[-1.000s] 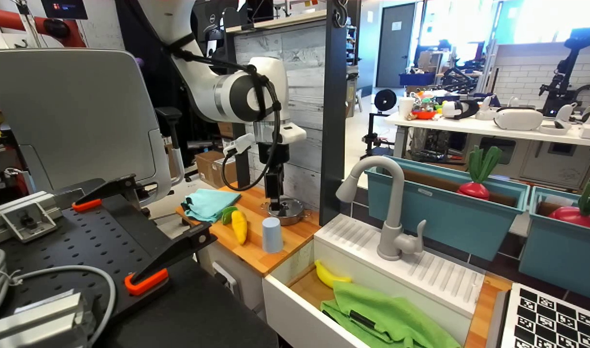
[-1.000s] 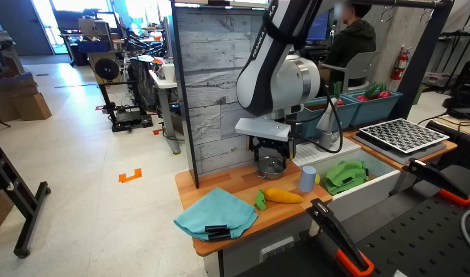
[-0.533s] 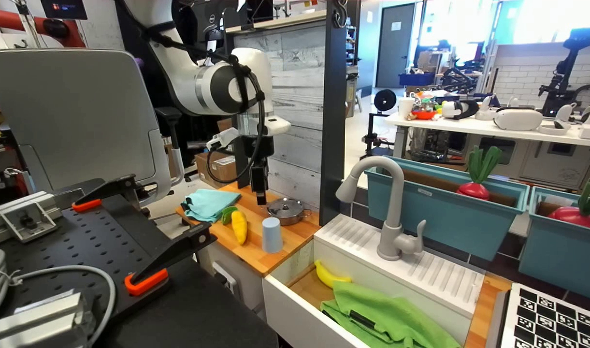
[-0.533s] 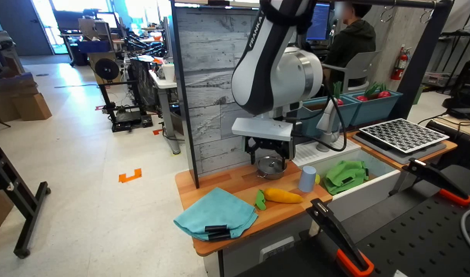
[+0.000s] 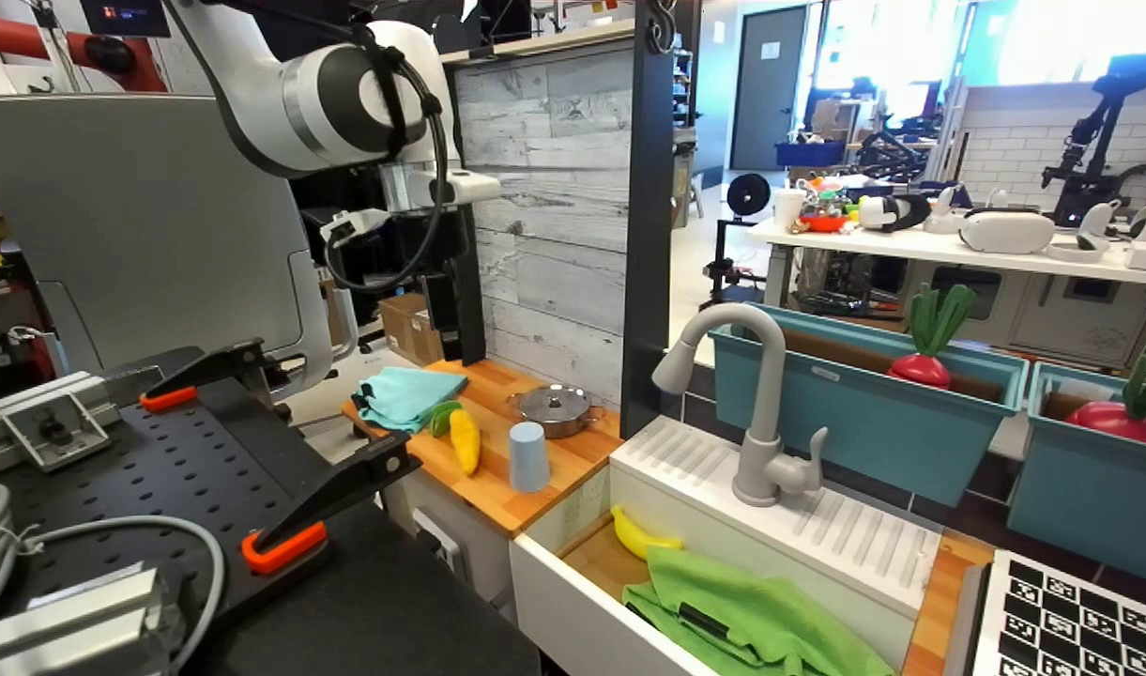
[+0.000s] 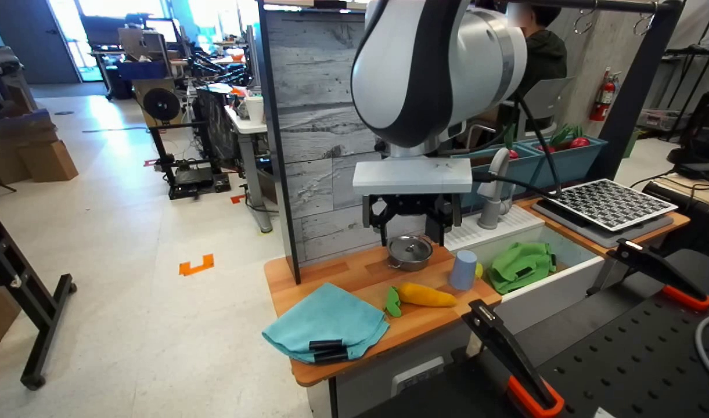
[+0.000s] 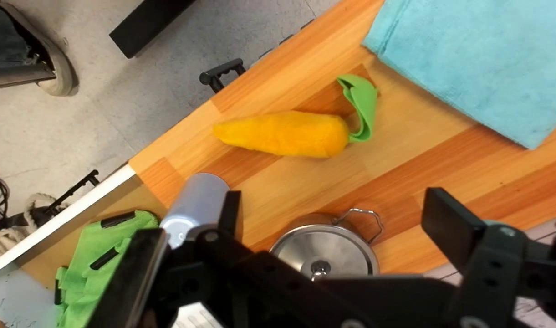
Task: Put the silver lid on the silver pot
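The silver lid [image 5: 556,402] sits on the silver pot [image 5: 563,429] on the wooden counter. The lid [image 6: 409,247] and pot [image 6: 411,266] show the same way in an exterior view, with the lid looking level on the rim. In the wrist view the lid [image 7: 337,248] with its knob covers the pot's opening, and one wire handle of the pot [image 7: 359,213] sticks out. The lower part of both is hidden behind the gripper. My gripper [image 6: 412,238] is open and empty, raised above the counter and apart from the pot; its fingers are wide apart in the wrist view [image 7: 333,200].
A pale blue-grey cup [image 5: 528,457] stands beside the pot. A yellow toy with a green top [image 6: 427,295] and a teal cloth [image 6: 328,325] lie on the counter. A wooden panel [image 5: 554,235] stands behind. A sink with a green cloth [image 5: 751,610] and faucet [image 5: 765,404] adjoins.
My gripper has moved up and back from the pot, away from the panel, with its fingers open. The lid and pot have stayed in place.
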`<state>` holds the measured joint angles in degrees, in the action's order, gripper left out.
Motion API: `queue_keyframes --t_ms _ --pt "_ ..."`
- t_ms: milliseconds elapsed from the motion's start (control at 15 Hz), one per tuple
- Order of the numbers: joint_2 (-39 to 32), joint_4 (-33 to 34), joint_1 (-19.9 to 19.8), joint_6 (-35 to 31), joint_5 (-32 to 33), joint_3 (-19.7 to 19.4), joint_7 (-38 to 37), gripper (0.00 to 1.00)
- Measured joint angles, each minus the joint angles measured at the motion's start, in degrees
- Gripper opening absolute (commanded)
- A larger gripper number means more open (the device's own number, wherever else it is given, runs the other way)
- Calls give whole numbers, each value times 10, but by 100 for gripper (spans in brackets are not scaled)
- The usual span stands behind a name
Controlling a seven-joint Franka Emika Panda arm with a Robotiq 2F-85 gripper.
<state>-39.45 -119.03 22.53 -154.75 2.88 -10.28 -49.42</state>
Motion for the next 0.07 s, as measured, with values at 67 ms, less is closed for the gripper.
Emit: queue_keyframes --t_ms 67 --pt "4 -5 1 0 0 -1 1 100"
